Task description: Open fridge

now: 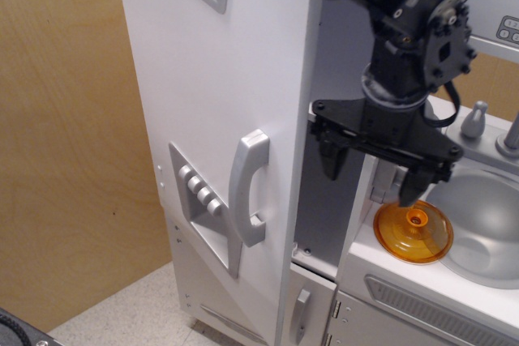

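A: How is the end effector (371, 174) seen?

B: It is seen pointing downward with its two black fingers (331, 158) spread wide apart. Nothing is held between them.

A: And where is the fridge (227, 95) found?

B: It is found to the image-left of the end effector, filling the middle of the view. Its large white door (211, 127) is seen swung ajar, so that a dark gap (320, 216) is shown along its edge, just below and to the image-left of the end effector. The long silver handle (247, 192) is set on the door face, well to the image-left of the fingers and untouched by them. Further left, the recessed dispenser (203, 204) with its buttons is shown.

A: What is placed around the end effector?

B: An orange lid-like dish (413, 231) is seen lying on the white counter (381, 269) directly below the image-right finger, apart from it. A grey sink basin (486, 216) is set beyond the dish, and a grey tap (474, 121) stands behind it. Below the gap, a smaller lower door with a short handle (302, 313) is seen. A wooden wall (65, 135) is shown far to the image-left.

A: Is anything in the way?

B: The door's edge lies between the fingers and the handle.
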Available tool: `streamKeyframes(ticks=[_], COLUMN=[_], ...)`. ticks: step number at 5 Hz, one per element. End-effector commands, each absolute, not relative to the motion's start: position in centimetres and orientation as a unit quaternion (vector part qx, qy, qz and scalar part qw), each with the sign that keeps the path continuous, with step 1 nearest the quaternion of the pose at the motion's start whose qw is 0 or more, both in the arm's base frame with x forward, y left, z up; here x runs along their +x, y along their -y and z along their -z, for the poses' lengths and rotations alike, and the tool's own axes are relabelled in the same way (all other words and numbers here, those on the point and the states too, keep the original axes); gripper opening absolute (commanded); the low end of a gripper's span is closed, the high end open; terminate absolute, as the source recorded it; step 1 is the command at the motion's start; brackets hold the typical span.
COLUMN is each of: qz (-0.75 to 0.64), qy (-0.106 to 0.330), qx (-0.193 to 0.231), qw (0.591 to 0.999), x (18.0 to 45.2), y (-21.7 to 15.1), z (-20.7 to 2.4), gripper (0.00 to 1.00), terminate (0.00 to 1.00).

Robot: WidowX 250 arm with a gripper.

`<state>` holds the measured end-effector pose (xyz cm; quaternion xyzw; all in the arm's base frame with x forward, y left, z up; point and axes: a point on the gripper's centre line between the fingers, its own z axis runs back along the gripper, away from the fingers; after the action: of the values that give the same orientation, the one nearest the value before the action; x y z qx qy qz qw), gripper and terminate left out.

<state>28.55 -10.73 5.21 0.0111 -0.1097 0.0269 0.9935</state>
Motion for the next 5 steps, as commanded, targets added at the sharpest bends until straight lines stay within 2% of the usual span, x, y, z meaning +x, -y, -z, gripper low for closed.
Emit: streamKeyframes(ticks=[1, 4, 5], qz=[-0.054, -0.05, -0.087], qy=[0.11, 0.075, 0.045], qx=[0.019, 0.029, 0.041], qw=[0.992, 0.995, 0.994], x=[27.1, 20.9, 19.2], y=[7.6, 3.7, 0.5], z=[-8.2, -9.5, -9.3], gripper=[1.0, 1.0, 1.0], terminate=[0.0, 0.0, 0.0])
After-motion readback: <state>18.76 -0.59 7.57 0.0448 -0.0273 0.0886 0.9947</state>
